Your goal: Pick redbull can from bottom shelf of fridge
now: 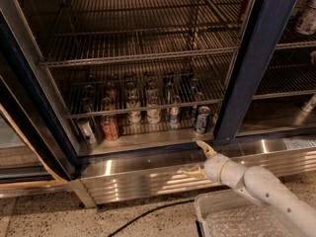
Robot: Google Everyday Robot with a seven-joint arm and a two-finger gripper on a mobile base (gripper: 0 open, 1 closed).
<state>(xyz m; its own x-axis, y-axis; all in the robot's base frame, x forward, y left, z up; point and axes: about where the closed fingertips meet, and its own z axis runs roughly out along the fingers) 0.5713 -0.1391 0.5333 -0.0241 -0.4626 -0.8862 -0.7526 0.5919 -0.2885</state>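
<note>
I have the gripper low in the right-centre of the frame, in front of the ribbed steel base panel of the fridge. Its two pale fingers are spread apart and hold nothing. The redbull can stands upright on the bottom shelf, at the right end of the row. It is just above and slightly right of my upper finger, and close beside the dark post.

My worries from here:

- **Shelf edge:** The gripper sits below it, so if I push straight in, a finger could catch the front lip of the base panel rather than clear it.
- **Post:** It is tight on the can's right, and I judge there is little room for a finger on that side. A scrape there could twist my approach and tip the can.
- **Neighbouring can:** A darker can stands just behind and left of the redbull can, so closing too deep might catch both.
- **Wire rack:** The wire rack overhead limits how high I can come in.
</note>
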